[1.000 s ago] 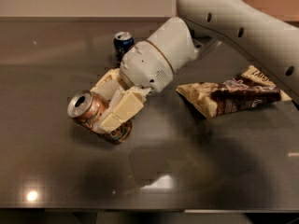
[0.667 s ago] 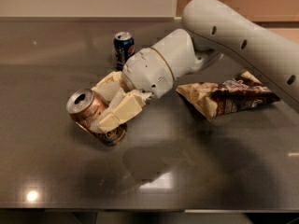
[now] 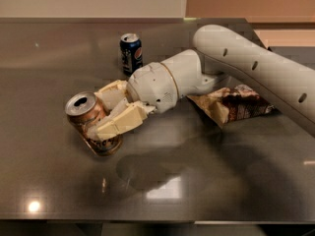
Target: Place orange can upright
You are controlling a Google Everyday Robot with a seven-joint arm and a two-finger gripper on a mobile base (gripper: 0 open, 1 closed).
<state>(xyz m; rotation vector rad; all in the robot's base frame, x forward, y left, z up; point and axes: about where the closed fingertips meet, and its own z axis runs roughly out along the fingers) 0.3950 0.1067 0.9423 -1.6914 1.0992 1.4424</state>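
Status on the upright-placement job:

- Worktop (image 3: 59, 191): dark and glossy, carries everything.
- Arm (image 3: 256, 77): reaches in from the right of the orange can (image 3: 81, 106), with the wrist housing (image 3: 152, 87) just beside it.
- Snack bag (image 3: 241, 104): lies flat well to the right of the orange can, partly behind the arm. Not part of the job.
- Pincer (image 3: 101, 112): clamped on the orange can, one cream finger (image 3: 114, 90) on the far side of the body and the other across the near side. Grip looks firm.
- Orange can: left of centre, held at a steep slant. The silver top points up and left towards the camera, and the base end is low by the worktop (cannot tell if the base rim touches or hangs just clear).
- Pepsi can (image 3: 131, 53): upright, behind and right of the orange can, well apart. No interference likely.

Progress, as a judgement:

- Done: the grasp is made and the can is off its side.
- Left: roll the wrist until the can axis is vertical, seat the base flat, open the fingers and back out without nudging it.
- Overall: roughly mid-task, and the placement itself is not yet done.
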